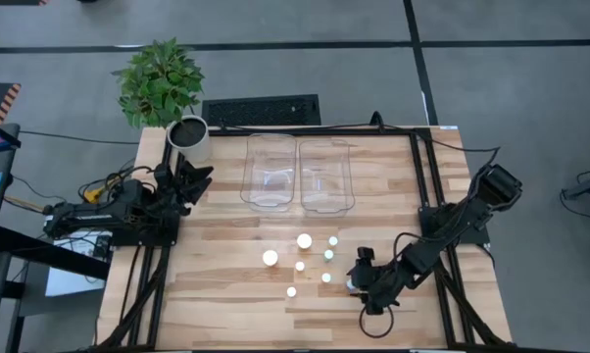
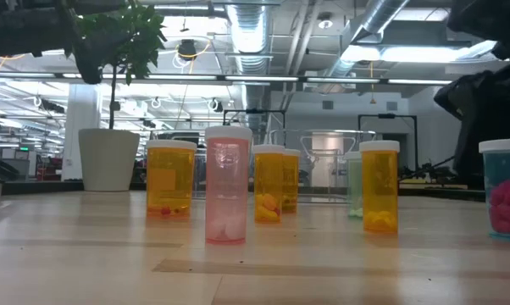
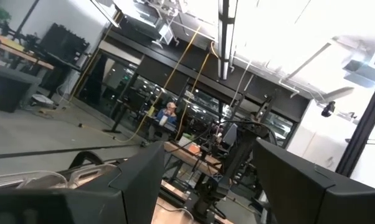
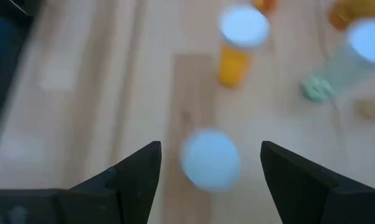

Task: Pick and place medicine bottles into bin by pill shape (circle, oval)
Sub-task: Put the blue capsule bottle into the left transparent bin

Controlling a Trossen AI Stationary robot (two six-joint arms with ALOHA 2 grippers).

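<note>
The right claw (image 4: 209, 163) is hovering spread open directly over a white-capped medicine bottle (image 4: 210, 159), which is standing upright at the table's (image 1: 226, 314) five o'clock edge of the bottle cluster. The bottle's cap is sitting between both fingers. The left claw (image 1: 199, 178), open, is waiting at ten o'clock, far less near.

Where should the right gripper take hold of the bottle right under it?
From above, the right gripper open astride the bottle: it stands upright, white cap up, so the fingers should probably close on the round sides just under the cap.
</note>
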